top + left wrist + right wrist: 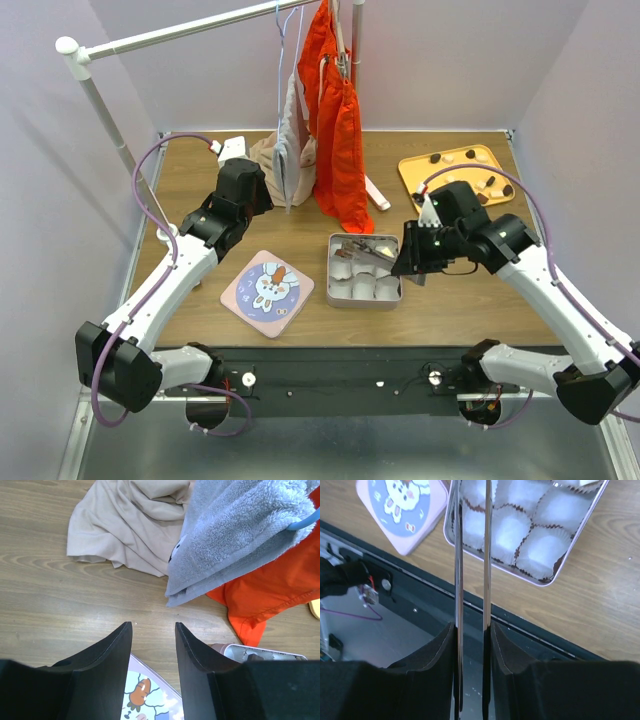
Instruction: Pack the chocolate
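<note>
The chocolate, several small dark and cream pieces, lies on an orange tray at the back right. A metal tin of white paper cups stands in the middle of the table. My right gripper is shut on metal tongs, whose two thin blades reach over the tin's cups; their tips run out of the right wrist view. My left gripper is open with nothing in it, high over the wood to the left of the hanging clothes.
A pink lid with a rabbit picture lies left of the tin. Orange garments and a grey towel hang from a rail over the back of the table, with beige cloth heaped beneath. The dark front edge of the table lies in front of the tin.
</note>
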`<act>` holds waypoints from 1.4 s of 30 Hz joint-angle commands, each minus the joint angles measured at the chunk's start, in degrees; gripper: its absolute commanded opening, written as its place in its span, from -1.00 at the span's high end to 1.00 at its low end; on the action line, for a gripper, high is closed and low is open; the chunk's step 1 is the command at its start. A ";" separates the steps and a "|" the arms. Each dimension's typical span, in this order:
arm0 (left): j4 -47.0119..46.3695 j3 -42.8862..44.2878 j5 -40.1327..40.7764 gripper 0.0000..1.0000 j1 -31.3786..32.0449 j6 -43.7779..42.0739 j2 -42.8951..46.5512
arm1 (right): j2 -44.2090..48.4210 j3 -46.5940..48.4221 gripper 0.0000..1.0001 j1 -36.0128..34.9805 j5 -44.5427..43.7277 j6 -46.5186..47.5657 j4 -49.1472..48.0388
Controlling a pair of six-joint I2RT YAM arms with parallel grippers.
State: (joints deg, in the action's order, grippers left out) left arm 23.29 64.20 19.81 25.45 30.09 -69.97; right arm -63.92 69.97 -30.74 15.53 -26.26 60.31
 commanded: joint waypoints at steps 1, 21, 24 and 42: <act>0.79 -0.04 1.46 0.02 -0.40 0.67 0.89 | -1.99 -0.63 0.50 -4.85 -4.72 -2.48 0.25; 0.97 1.01 2.16 0.01 -0.67 -0.47 -0.43 | -7.09 1.83 0.31 -8.10 -6.30 -1.86 0.24; 0.88 0.84 2.16 0.01 -0.76 -0.47 -0.42 | -7.36 2.27 0.31 -8.54 -6.39 -1.86 0.42; 0.70 -0.04 1.72 0.02 -0.84 -0.38 0.10 | -7.45 4.64 0.06 -9.69 -9.80 -2.65 1.47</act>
State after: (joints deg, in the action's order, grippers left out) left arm 23.70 64.20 20.25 24.86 30.02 -70.17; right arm -71.50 71.22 -39.83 9.28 -28.12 60.38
